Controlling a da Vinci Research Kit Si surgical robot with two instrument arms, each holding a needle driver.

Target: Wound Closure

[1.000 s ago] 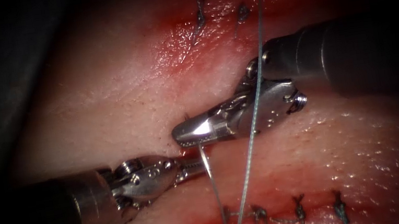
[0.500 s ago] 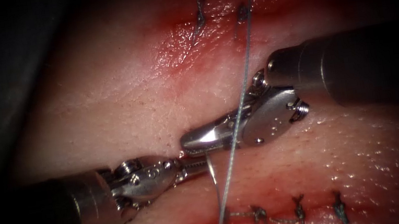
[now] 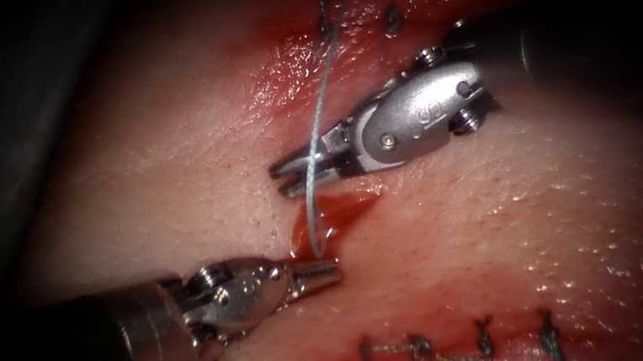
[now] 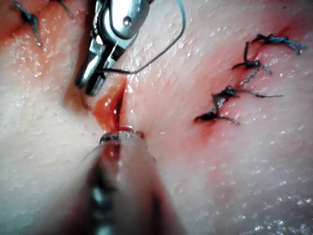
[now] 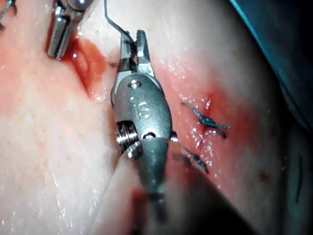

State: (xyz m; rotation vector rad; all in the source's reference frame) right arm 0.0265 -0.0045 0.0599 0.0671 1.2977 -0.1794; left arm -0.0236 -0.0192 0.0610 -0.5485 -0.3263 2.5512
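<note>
steel right tool (image 3: 298,168): jaws parted around the thread (image 3: 318,117) above the cut (image 3: 327,215), needle not made out; left tool (image 3: 320,273): jaws closed, holding nothing, just below the cut; thread curves from the cut into the right jaws; risk: hard pull could tear tissue (image 3: 515,220)

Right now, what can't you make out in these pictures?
Endoscope view: the thread runs off the top edge; its far end is cut off.
Endoscope view: the thin curve from the right tool to the cut is too fine to call needle or thread.
Left wrist view: the left tool is blurred and hides the cut's near end.
</note>
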